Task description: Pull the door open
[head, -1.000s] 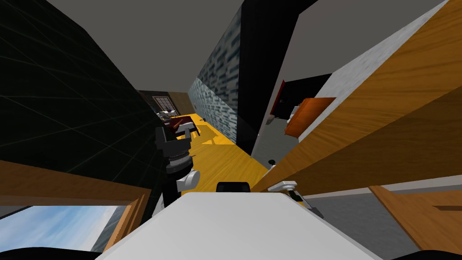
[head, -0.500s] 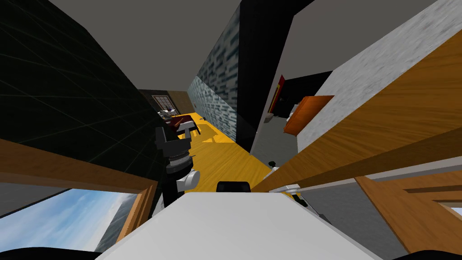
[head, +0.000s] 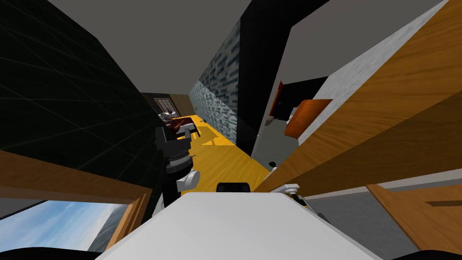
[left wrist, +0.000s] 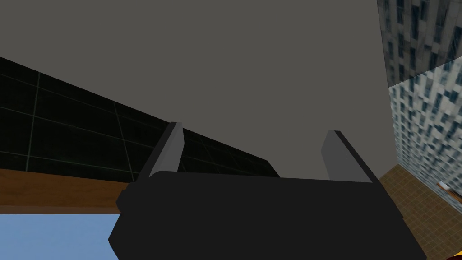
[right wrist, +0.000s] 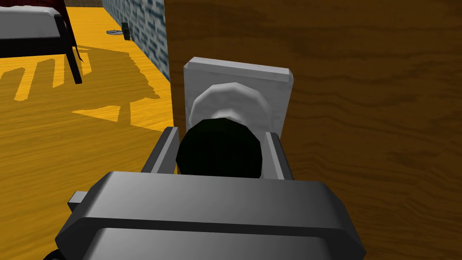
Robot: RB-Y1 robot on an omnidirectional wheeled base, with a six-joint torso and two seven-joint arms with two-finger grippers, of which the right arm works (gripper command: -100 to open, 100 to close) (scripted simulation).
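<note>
Right end effector (right wrist: pixel 221 137) is clamped on the black knob (right wrist: pixel 219 155) of the wooden door (right wrist: pixel 361 90), at near right; the door appears ajar. Pull along the hinge arc with the wrist square to the knob, so the grip does not slip. Left end effector (left wrist: pixel 255 135) is fully open and empty.

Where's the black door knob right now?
Right wrist view: the black knob sits between the jaws of the right gripper, before the grey plate at the edge of the wooden door.

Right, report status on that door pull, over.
Right gripper shut on black knob, grey plate behind it. Left gripper open, holding nothing. Brown wood door, yellow floor showing past its edge. Nothing seen blocking near knob.
</note>
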